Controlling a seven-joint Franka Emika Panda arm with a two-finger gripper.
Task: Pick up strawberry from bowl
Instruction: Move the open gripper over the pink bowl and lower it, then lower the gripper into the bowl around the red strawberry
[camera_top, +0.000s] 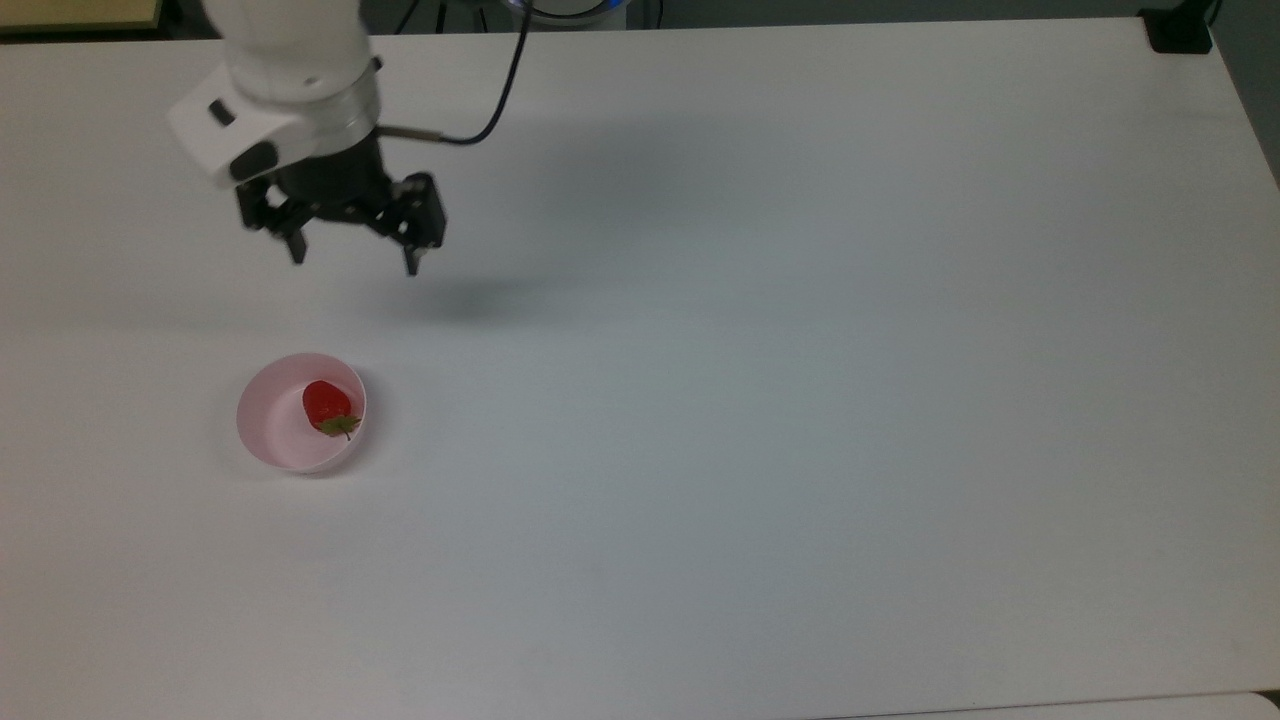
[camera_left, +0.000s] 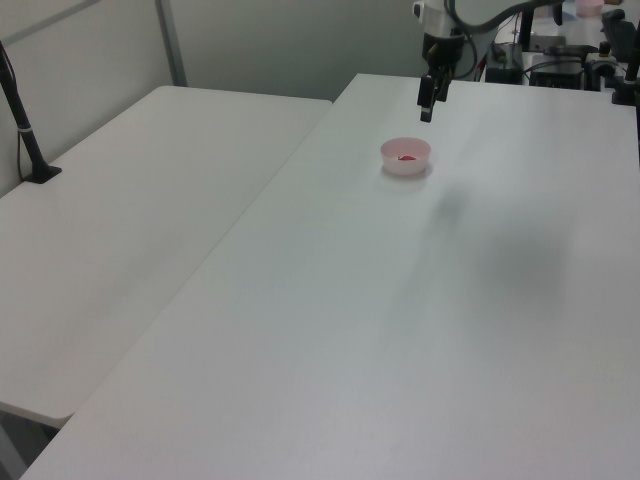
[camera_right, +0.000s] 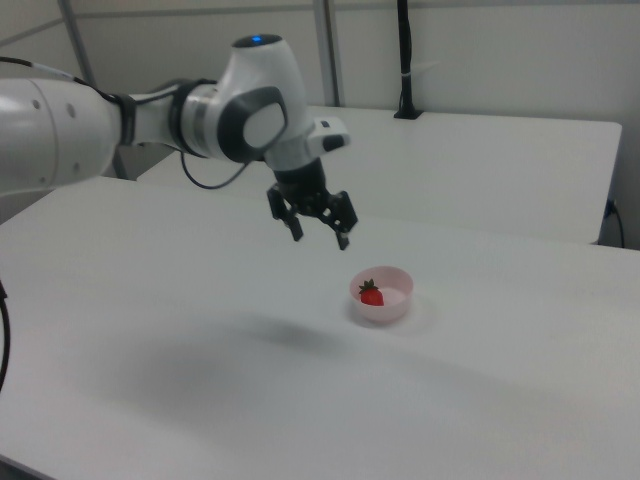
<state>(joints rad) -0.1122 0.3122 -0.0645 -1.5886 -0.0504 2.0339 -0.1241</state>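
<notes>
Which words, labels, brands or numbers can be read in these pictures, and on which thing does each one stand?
None can be read.
The bowl, the strawberry and the table bear no print.
The arm and the gripper show no legible mark.

Even, bright overhead light; soft shadow on the table (camera_top: 800, 400).

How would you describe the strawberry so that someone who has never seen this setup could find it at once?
Start from the large white table and find the small pale pink bowl standing alone toward the top view's left. Inside it lies the strawberry. It is the one glossy red thing there, with a green leafy cap, and is much smaller than the bowl.
</notes>
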